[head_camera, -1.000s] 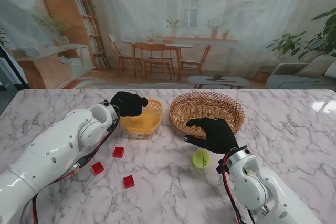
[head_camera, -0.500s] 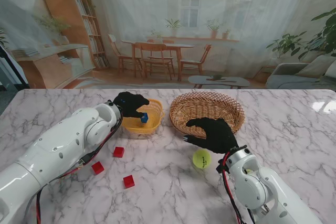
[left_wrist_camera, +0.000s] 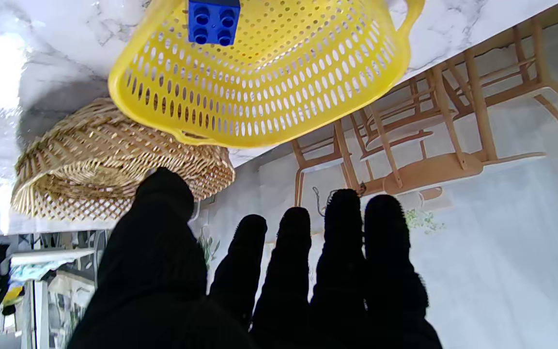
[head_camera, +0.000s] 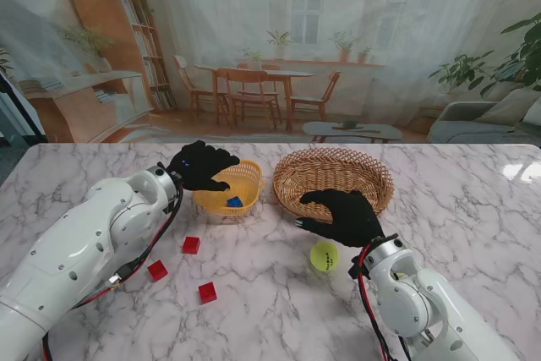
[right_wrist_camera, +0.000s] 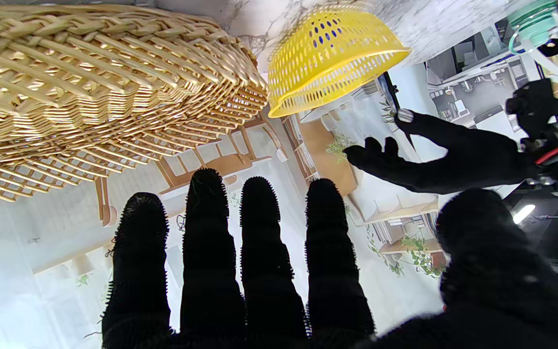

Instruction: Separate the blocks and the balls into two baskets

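blocks are barely started: one blue block (head_camera: 234, 202) lies in the yellow basket (head_camera: 246, 176), three red blocks (head_camera: 191, 245) and the tennis ball (head_camera: 325, 256) wait on the table, both hands (head_camera: 200, 166) (head_camera: 342, 216) empty, fingers spread.

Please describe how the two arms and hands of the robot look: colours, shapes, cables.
Both arms are glossy white, with rounded shells. The left arm has small round holes, and red and black cables run along both arms near the wrists. The left hand and the right hand are five-fingered and covered in fuzzy black fabric.
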Tool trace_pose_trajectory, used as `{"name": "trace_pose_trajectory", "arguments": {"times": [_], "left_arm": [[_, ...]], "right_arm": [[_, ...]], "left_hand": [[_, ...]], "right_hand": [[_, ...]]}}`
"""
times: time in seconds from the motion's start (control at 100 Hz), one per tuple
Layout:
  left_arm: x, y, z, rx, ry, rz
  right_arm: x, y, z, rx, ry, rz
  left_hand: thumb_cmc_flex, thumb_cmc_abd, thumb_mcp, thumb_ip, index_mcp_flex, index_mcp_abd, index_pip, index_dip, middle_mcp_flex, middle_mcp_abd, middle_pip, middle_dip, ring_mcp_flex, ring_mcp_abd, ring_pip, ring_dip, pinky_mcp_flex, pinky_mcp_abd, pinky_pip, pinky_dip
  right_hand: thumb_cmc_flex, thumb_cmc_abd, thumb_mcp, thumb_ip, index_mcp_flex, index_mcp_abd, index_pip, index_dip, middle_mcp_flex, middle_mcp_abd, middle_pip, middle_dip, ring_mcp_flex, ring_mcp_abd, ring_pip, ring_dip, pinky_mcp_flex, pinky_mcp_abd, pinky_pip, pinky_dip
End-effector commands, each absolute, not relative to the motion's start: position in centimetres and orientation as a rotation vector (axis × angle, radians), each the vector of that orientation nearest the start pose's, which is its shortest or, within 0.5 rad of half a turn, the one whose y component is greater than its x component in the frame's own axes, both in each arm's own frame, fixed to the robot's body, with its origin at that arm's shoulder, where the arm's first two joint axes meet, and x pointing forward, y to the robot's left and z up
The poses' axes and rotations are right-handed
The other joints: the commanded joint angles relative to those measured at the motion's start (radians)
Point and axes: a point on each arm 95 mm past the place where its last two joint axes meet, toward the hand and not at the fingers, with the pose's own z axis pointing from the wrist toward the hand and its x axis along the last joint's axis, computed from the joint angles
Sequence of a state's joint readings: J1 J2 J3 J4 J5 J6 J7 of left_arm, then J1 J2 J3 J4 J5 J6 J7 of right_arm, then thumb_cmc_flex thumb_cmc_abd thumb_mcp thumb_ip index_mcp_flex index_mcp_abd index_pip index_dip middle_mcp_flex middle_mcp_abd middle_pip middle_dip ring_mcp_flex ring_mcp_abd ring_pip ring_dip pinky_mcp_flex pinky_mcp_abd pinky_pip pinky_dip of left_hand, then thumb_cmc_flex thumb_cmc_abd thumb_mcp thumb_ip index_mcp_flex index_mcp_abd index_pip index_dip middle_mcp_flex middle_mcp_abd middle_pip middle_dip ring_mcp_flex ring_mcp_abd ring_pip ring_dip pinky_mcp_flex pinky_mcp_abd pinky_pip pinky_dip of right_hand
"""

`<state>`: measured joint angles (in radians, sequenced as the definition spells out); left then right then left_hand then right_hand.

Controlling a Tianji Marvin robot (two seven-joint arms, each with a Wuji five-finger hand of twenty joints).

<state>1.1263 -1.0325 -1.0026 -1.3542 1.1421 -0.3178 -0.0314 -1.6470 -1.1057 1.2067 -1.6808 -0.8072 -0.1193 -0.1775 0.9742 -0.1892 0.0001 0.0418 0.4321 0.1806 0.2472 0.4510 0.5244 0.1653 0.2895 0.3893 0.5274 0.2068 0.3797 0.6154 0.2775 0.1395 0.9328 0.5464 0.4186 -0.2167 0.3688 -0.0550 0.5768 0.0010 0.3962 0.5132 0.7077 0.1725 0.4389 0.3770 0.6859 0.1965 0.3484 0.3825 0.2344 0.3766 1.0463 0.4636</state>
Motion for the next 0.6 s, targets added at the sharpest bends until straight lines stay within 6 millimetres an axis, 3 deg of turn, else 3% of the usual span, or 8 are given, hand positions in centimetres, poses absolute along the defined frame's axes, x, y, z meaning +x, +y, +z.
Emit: {"name": "trace_pose_trajectory", "arguments": {"times": [0.0,0.59], "left_arm": [[48.4,-0.9,-27.2,-0.713,1.871,-1.418],[41.6,4.0,-28.7,-0.689,1.917,-1.448]], "right_arm": [[37.2,2.4,-31.2,1.258,1.329,1.819],[37.3,2.4,-31.3,1.258,1.333,1.813]], "left_hand": [[-0.012,0.045,-0.007,-0.018,0.028,0.009,-0.022,0.001,0.025,0.002,-0.009,0.012,0.019,0.025,-0.001,0.006,-0.011,0.036,0.000,-0.001],[-0.031,0.046,-0.010,-0.026,0.054,0.010,-0.046,0.013,0.059,0.006,-0.033,0.029,0.036,0.029,-0.015,0.014,-0.008,0.048,-0.003,0.013]], "right_hand": [[0.028,0.032,-0.016,0.028,-0.039,0.021,-0.016,-0.009,-0.035,0.003,0.018,0.006,0.002,0.006,-0.008,0.008,-0.015,0.017,-0.005,-0.003],[0.028,0.032,-0.016,0.028,-0.039,0.019,-0.016,-0.009,-0.034,0.002,0.017,0.006,0.003,0.005,-0.008,0.008,-0.016,0.018,-0.005,-0.003]]}}
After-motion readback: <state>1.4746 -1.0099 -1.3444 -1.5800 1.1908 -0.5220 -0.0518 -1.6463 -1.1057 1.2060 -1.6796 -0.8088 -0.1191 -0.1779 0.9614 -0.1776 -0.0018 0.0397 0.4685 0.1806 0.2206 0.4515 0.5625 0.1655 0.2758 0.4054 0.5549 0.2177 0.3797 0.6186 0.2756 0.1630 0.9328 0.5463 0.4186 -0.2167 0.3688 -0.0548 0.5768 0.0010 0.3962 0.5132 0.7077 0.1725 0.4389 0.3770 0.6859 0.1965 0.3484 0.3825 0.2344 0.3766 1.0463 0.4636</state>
